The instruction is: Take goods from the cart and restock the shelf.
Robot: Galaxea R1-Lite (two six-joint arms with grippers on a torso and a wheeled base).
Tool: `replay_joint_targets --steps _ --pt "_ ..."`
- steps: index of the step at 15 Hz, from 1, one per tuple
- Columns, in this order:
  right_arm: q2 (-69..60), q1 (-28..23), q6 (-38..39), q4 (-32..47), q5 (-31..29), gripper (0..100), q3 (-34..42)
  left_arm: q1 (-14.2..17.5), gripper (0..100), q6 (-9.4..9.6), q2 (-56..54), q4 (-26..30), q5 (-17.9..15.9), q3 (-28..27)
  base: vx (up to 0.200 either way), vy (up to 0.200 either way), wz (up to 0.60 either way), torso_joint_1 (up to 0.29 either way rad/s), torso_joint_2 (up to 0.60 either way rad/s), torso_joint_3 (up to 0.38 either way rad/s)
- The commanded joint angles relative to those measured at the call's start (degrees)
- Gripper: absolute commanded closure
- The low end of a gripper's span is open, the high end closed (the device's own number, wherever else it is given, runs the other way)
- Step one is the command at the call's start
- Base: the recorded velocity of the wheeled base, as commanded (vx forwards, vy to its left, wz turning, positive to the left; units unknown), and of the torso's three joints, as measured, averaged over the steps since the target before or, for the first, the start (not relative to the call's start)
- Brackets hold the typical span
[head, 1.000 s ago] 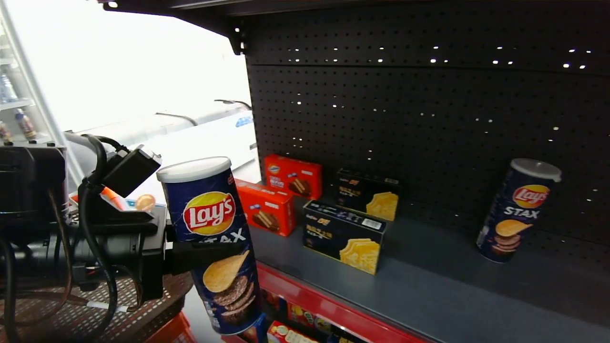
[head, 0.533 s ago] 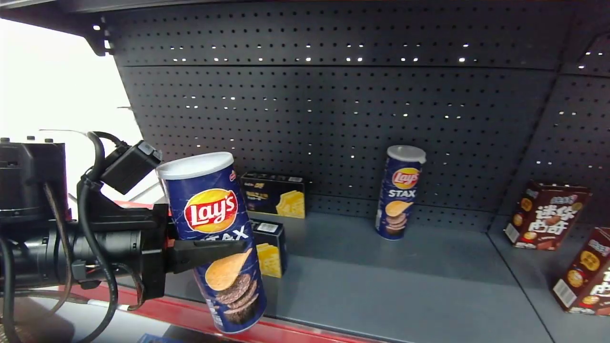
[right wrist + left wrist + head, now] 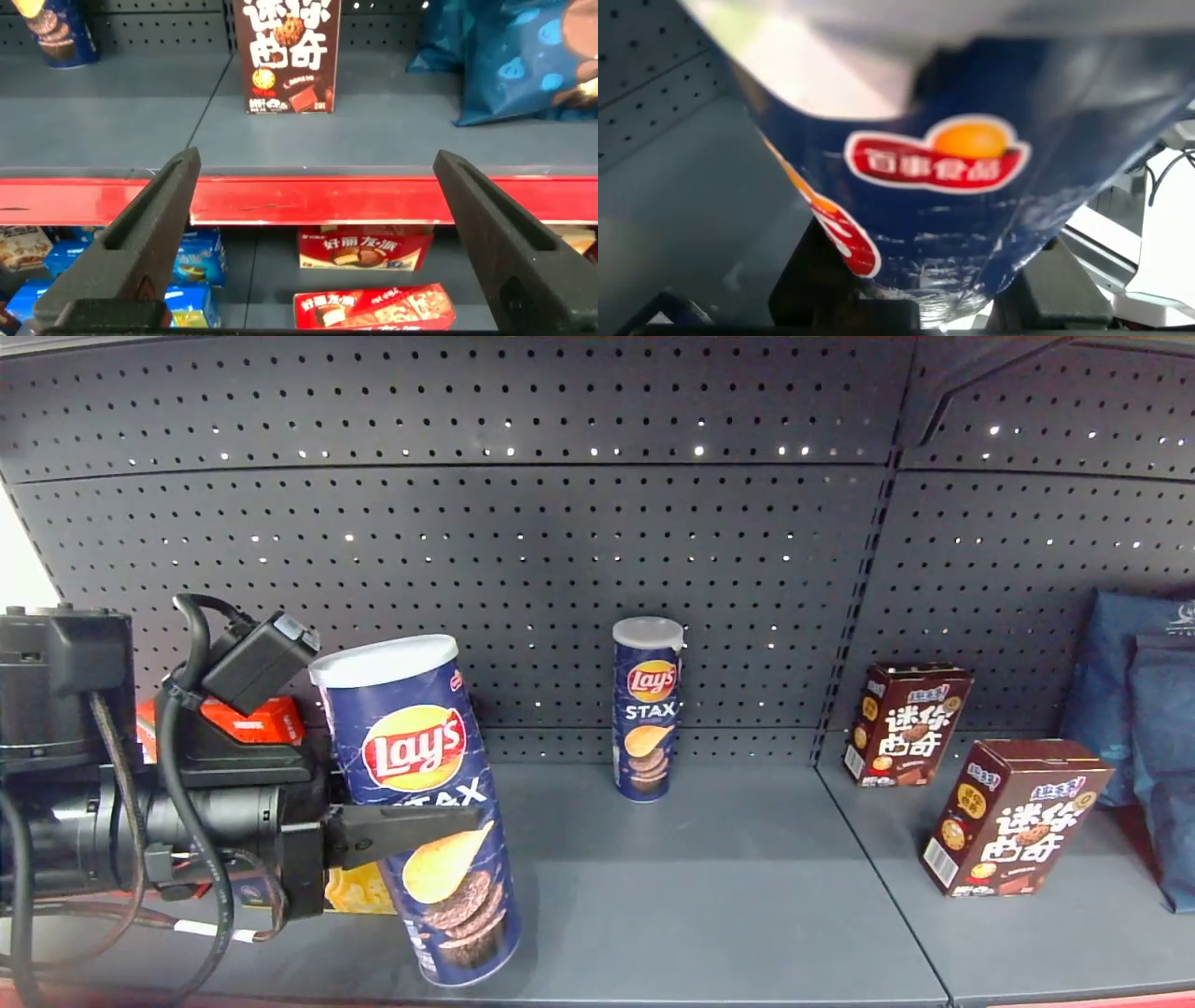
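Here the left pincer pinches the held chip can, long axis tilted near-upright, left of the standing chip can; the right pincer is spread.

Light: shelf dim, evenly lit; faint soft shadows only. Backlit pegboard: bright pinpoints thru holes. Blown-out white sliver at pegboard's left end. Its seams bow twd frame edges: lens distortion. Left wrist view: chip can too close, out of focus, w/ washed-out glare beside it. Right wrist view: mostly in focus.
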Motion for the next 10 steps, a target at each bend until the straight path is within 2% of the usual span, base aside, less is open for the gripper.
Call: replay_joint_targets --steps 1,8,9,10 --pt "0.07 0.02 -0.01 -0.02 0.00 0 0.00 -0.05 100 -0.01 0.00 -0.12 -0.02 -0.01 0.000 0.000 0.00 0.000 0.00 0.000" --pt "0.25 0.02 0.69 -0.29 -1.05 0 -0.79 0.13 100 -0.01 -1.23 0.23 -0.02 -0.01 0.000 0.000 0.00 0.000 0.00 0.000" --pt "11.24 0.11 8.43 0.33 -1.85 0 -14.94 -0.23 100 -0.01 -1.32 0.32 0.07 0.25 0.000 0.000 0.00 0.000 0.00 0.000" --pt "17.39 0.29 13.88 -0.11 -1.05 0 -18.98 -0.58 100 0.08 -1.32 0.32 0.15 0.25 0.000 0.000 0.00 0.000 0.00 0.000"
